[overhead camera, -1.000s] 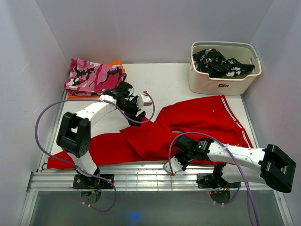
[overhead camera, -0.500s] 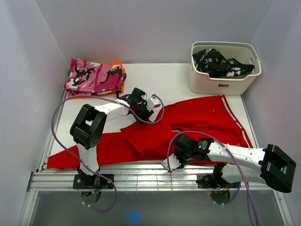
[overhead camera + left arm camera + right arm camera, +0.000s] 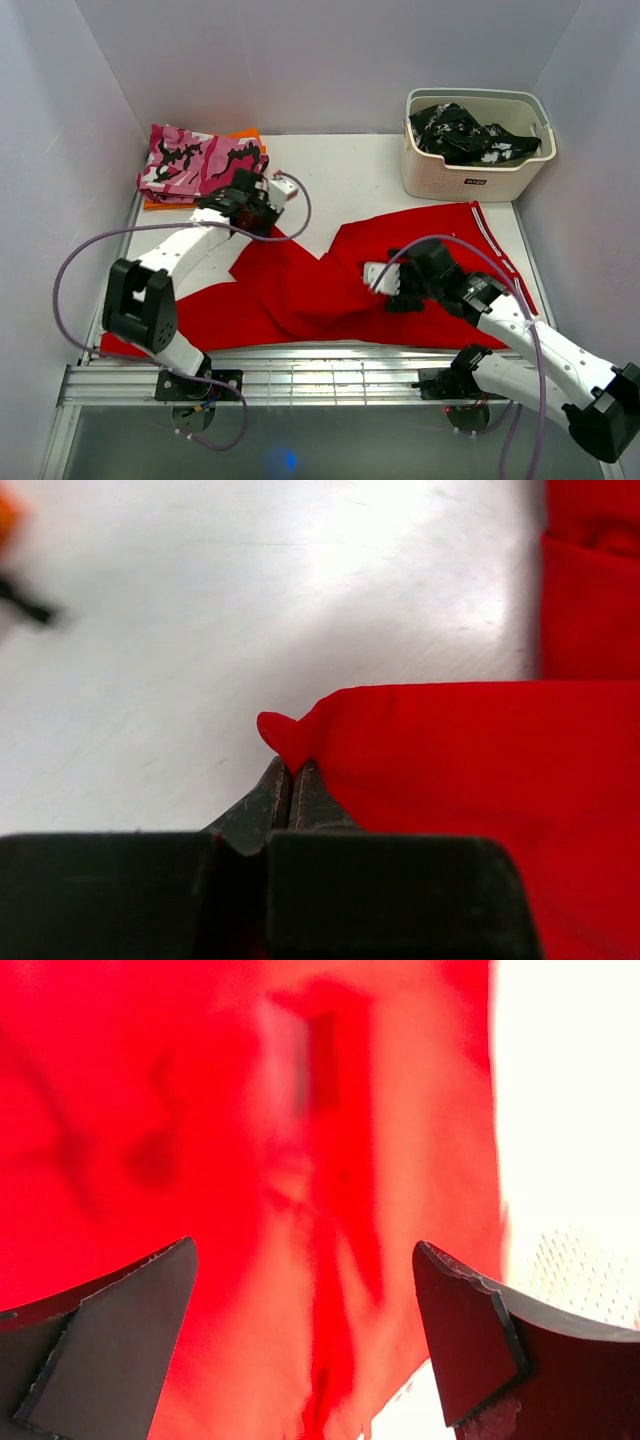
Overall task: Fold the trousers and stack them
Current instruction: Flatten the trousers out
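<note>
early days — the trousers [image 3: 450, 240] are not folded yet: they lie in a rumpled v across the table [image 3: 350, 170], one leg running to the near-left edge, the striped end toward the right, nothing neat enough to stack. a folded camouflage garment [image 3: 200, 160] sits at the far left, probably where the stack goes; the basket [image 3: 470, 185] at far right holds a black-and-white garment [image 3: 465, 130]. left gripper [image 3: 292, 780] is pinched tight on a small corner of red cloth — the left wrist view shows a tip of fabric poking out just past the closed fingers [image 3: 262, 802], the rest of the cloth trailing off to the right over bare table. right gripper [image 3: 302, 1260] is spread wide and holds nothing; red fabric fills the gap below its fingertips [image 3: 120, 1330], but that view is blurred, so can't say if they touch the cloth or hover just over it. left to do, i'd judge: flatten, bring the legs together, fold, then stack.
</note>
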You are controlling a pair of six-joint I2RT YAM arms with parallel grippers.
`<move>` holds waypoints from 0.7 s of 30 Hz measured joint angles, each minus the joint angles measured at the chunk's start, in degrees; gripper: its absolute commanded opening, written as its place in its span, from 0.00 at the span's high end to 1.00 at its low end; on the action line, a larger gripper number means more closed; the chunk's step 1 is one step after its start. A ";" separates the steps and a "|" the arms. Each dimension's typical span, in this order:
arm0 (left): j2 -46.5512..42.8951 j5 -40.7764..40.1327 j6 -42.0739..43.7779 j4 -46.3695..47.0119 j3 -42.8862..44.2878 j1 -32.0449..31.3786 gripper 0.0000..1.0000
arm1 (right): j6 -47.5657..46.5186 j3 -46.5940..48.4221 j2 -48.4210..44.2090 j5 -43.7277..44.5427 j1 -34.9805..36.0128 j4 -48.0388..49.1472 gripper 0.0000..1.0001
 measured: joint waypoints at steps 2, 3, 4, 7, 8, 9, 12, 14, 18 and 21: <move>-4.66 -0.42 -0.31 -1.79 1.38 3.19 1.00 | 1.64 5.03 1.18 -2.91 -8.55 -0.90 0.02; -6.91 -1.05 -0.48 -2.40 2.21 5.01 1.00 | 2.47 7.78 2.32 -4.55 -13.14 -1.27 0.00; -8.63 -1.40 -0.66 -2.75 2.95 6.75 1.00 | 3.43 10.95 4.24 -6.16 -17.29 -1.79 0.08; -11.98 -2.91 -0.74 -3.08 4.31 12.04 1.00 | 6.51 19.91 12.44 -11.41 -30.27 -2.01 0.18; -12.46 -3.41 -0.72 -3.30 4.63 13.94 1.00 | 7.26 21.66 15.06 -12.59 -33.11 -1.97 0.21; -12.55 -3.69 -0.68 -3.45 4.94 16.13 1.00 | 7.89 23.17 18.60 -13.49 -36.15 -1.64 0.24; -11.98 -5.46 -0.11 -3.37 5.25 24.33 1.00 | 8.63 24.02 26.05 -14.21 -40.09 -1.86 0.32; -10.51 -6.49 0.92 -3.26 6.03 30.62 1.00 | 8.74 23.98 31.78 -14.40 -41.31 -2.71 0.32; -5.14 -8.04 3.17 -1.99 9.18 41.44 1.00 | 8.72 22.56 38.16 -12.52 -42.73 -1.25 0.33; -0.37 -8.66 4.55 -0.61 11.39 47.45 1.00 | 8.92 20.41 40.24 -9.75 -43.85 1.64 0.33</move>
